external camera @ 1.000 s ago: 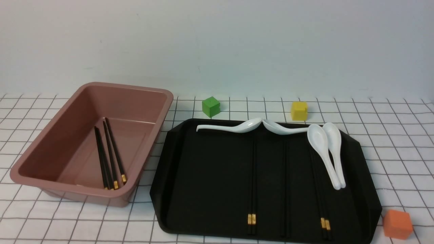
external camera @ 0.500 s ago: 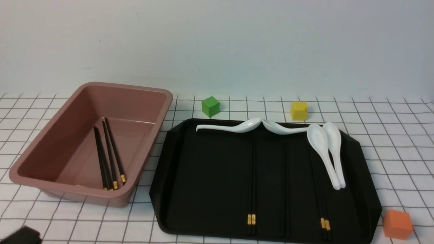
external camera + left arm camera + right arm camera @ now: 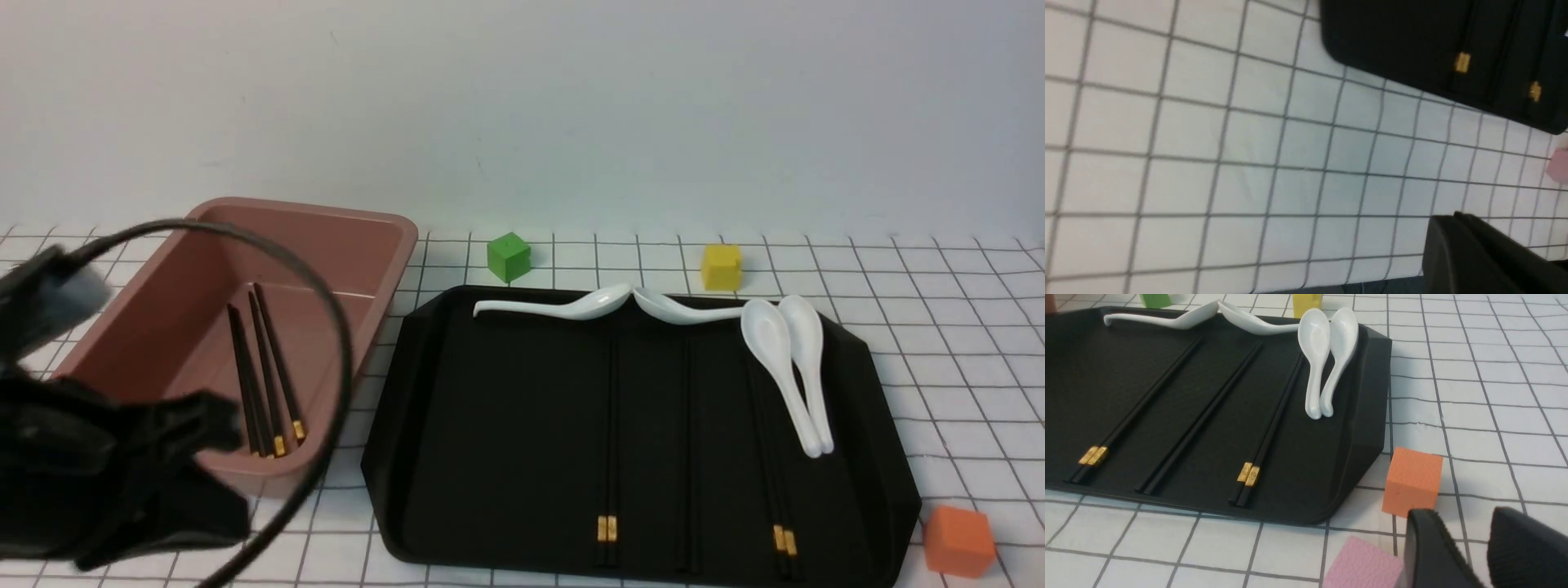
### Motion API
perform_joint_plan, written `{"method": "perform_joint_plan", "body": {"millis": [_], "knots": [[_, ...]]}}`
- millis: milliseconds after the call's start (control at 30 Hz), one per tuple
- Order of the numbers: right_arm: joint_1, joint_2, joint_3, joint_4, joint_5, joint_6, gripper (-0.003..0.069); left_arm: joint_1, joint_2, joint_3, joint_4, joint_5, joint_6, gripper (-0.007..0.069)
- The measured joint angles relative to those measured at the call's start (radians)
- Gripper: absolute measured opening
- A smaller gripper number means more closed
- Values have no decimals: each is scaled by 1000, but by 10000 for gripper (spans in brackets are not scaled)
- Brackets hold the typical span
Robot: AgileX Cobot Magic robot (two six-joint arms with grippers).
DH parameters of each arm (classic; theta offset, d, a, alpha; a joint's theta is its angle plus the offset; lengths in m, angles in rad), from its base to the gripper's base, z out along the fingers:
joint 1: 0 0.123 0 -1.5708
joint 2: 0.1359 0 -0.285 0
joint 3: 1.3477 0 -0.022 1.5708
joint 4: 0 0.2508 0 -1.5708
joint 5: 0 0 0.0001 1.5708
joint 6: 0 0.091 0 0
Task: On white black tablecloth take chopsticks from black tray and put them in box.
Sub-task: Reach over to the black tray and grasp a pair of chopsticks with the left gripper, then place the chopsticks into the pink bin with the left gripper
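The black tray (image 3: pixel 506 425) lies on the checked tablecloth (image 3: pixel 939 327). Three sets of black chopsticks (image 3: pixel 608 441) lie lengthwise in it, also shown in the right wrist view (image 3: pixel 1204 416). The pink-brown box (image 3: pixel 326 220) stands to its left with four chopsticks (image 3: pixel 261 367) inside. My left arm (image 3: pixel 122 474) is a blurred black mass in front of the box's near corner. My left gripper (image 3: pixel 1455 218) looks shut and empty over bare cloth near the tray corner (image 3: pixel 1392 36). My right gripper (image 3: pixel 1464 514) is open and empty, low over the cloth beside the tray's near right corner.
Several white spoons (image 3: pixel 784 367) lie at the tray's far side. A green cube (image 3: pixel 508 256) and a yellow cube (image 3: pixel 720 266) sit behind the tray. An orange cube (image 3: pixel 1412 479) and a pink cube (image 3: pixel 1363 563) sit just in front of my right gripper.
My left arm has swung up into the front view from the lower left and now covers the box's near left corner. Nothing on the cloth has moved.
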Motion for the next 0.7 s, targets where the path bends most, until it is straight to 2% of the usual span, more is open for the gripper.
{"method": "perform_joint_plan", "body": {"millis": [33, 133, 233, 267, 300, 333, 400, 433, 467, 567, 700], "knots": [[0, 0, 0, 0, 0, 0, 239, -110, 73, -26, 5, -76, -35, -13], [0, 0, 0, 0, 0, 0, 239, -285, 214, -85, 64, -164, -112, -1], [0, 0, 0, 0, 0, 0, 239, -422, 401, -193, 181, -195, -217, 71], [0, 0, 0, 0, 0, 0, 239, -446, 453, -230, 213, -192, -246, 107], [0, 0, 0, 0, 0, 0, 239, -451, 466, -240, 220, -192, -246, 107], [0, 0, 0, 0, 0, 0, 239, -489, 579, -330, 270, -176, -275, 181], [0, 0, 0, 0, 0, 0, 239, -514, 679, -420, 303, -155, -287, 261], [0, 0, 0, 0, 0, 0, 239, -516, 690, -439, 308, -150, -287, 278], [0, 0, 0, 0, 0, 0, 239, -529, 779, -514, 320, -133, -288, 337], [0, 0, 0, 0, 0, 0, 239, -534, 901, -628, 324, -104, -286, 400], [0, 0, 0, 0, 0, 0, 239, -534, 1078, -787, 345, -44, -256, 422]]}}
